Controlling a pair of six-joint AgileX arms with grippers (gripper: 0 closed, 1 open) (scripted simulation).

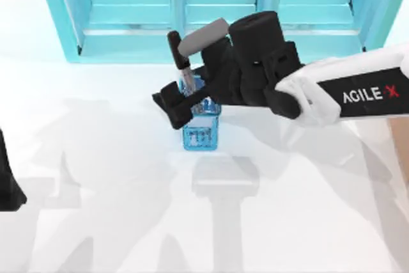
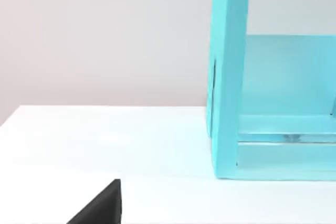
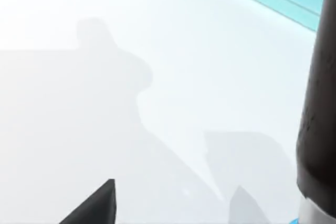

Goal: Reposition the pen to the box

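The pen [image 1: 181, 62] stands tilted in a small translucent blue mesh basket [image 1: 202, 131] at mid-table, its black cap up and its silver-grey barrel below. My right gripper [image 1: 184, 103] reaches in from the right and sits at the basket's top, open, with the barrel between its dark fingers. In the right wrist view the pen's cap [image 3: 317, 103] rises close by, well apart from the one finger [image 3: 100, 205] that shows. The box is the basket. My left gripper [image 1: 7, 187] is parked at the table's left edge, one finger [image 2: 102, 205] showing.
A big turquoise shelf unit [image 1: 217, 11] runs along the back of the white table, just behind the basket; its side wall [image 2: 226, 77] rises ahead of the left wrist. The right arm's white forearm [image 1: 358, 91] crosses the table's right half.
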